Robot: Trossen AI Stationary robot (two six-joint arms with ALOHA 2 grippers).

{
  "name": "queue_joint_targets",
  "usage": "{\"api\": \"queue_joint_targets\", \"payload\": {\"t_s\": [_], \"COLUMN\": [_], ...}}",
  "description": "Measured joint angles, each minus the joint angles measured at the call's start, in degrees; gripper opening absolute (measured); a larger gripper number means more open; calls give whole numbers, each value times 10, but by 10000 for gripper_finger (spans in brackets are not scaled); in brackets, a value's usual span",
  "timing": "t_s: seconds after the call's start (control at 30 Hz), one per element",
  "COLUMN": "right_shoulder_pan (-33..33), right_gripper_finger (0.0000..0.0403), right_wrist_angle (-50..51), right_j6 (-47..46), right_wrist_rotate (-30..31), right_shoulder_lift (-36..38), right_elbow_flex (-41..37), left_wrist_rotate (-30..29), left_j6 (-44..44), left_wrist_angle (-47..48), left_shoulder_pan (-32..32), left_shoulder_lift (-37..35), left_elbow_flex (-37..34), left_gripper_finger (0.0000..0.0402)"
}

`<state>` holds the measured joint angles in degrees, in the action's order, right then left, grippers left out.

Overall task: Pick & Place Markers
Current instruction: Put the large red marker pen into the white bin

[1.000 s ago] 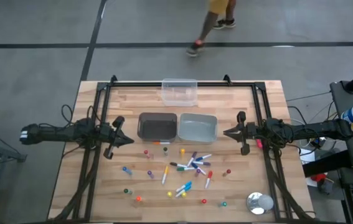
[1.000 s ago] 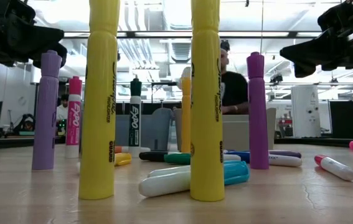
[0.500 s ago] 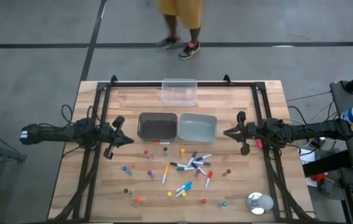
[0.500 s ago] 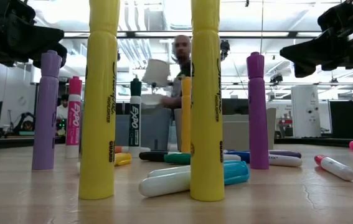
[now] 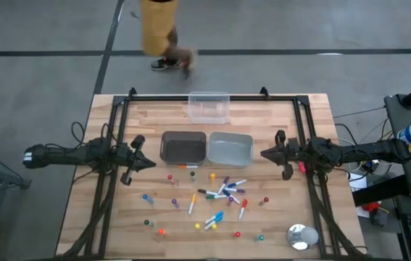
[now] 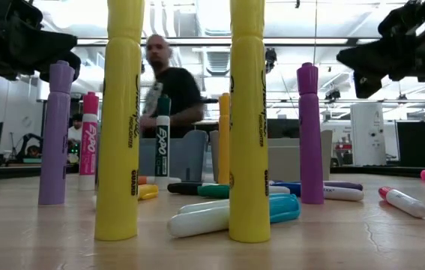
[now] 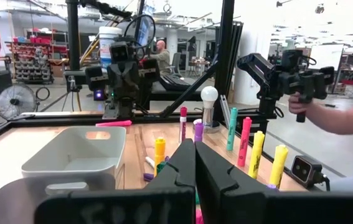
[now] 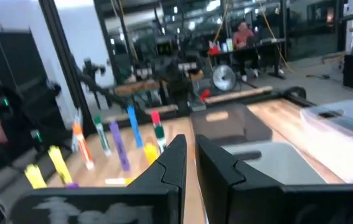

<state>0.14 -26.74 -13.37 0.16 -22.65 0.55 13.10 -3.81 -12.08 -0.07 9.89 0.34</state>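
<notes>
Both arms wait aside, nothing picked up yet.
Left gripper (image 5: pixel 149 164) and right gripper (image 5: pixel 264 154) sit closed and apparently empty, flanking the scattered markers (image 5: pixel 218 193) before the grey bins (image 5: pixel 229 148).

grey concrete floor (image 5: pixel 38 43) crossed by dark lines, bright ceiling lights (image 6: pixel 197 15), person (image 5: pixel 158 32) walking past

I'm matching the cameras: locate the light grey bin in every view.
High view: light grey bin at table centre, right of the dark bin.
Low view: bin behind the standing markers, right of centre.
Left wrist view: bin lower left.
Right wrist view: bin lower right.
Shared landmark: the dark bin beside it.
</notes>
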Motion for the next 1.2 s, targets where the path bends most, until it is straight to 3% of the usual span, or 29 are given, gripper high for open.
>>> {"api": "queue_joint_targets", "payload": {"t_s": [0.27, 1.2], "right_shoulder_pan": [2, 4], "right_gripper_finger": [34, 34], "right_wrist_angle": [-30, -49], "right_j6": [-57, -88], "right_wrist_rotate": [-6, -18], "right_shoulder_lift": [0, 0], "right_elbow_flex": [0, 0], "left_wrist_rotate": [-1, -8], "left_j6": [-2, -89], "left_wrist_angle": [1, 1], "left_shoulder_pan": [0, 0], "left_shoulder_lift": [0, 0], "left_elbow_flex": [0, 0], "left_gripper_finger": [0, 0]}}
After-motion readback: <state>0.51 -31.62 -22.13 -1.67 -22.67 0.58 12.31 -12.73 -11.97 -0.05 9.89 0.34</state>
